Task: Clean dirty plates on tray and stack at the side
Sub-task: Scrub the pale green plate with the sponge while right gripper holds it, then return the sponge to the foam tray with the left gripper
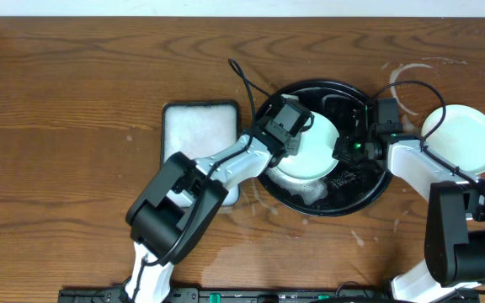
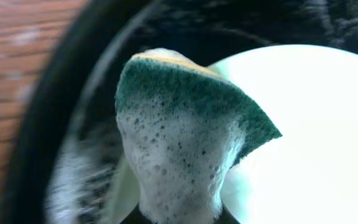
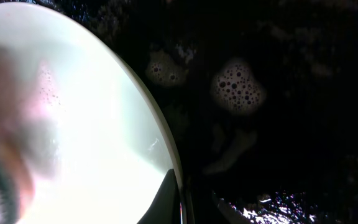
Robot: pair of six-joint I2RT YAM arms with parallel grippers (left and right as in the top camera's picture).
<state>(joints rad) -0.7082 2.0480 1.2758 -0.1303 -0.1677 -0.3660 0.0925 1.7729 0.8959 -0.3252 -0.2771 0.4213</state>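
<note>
Overhead view: the black round tray (image 1: 377, 187) sits right of the middle of the wooden table (image 1: 66, 101). A pale plate (image 1: 314, 156) lies in the tray, from the centre toward 9 o'clock. The left gripper (image 1: 291, 133) reaches over the plate's 10 o'clock rim. Its fingers are pinched on a sponge (image 2: 185, 124), green scouring face up over a thin yellow layer, the lower half thick with white suds. The right gripper (image 1: 343, 151) is at the plate's 3 o'clock edge, its fingers pressed together on the rim. The right wrist view shows one dark finger over the plate (image 3: 92, 124) and the other under its edge.

A side plate (image 1: 463, 139) lies on the table at 3 o'clock from the tray, apart from it and near the right border of the view. Whether another lies beneath it cannot be told. A white tray (image 1: 199, 130) full of foam sits just beside the black tray at 9 o'clock, and the left arm crosses its lower corner.

The tray floor is bare from 3 to 6 o'clock of the plate, with patches of suds (image 3: 238, 84). Its raised rim curves close past the sponge at 9 o'clock in the left wrist view. The table is open wood from 9 to 12 o'clock, and wet marks lie at 1 and 6 o'clock from the tray.
</note>
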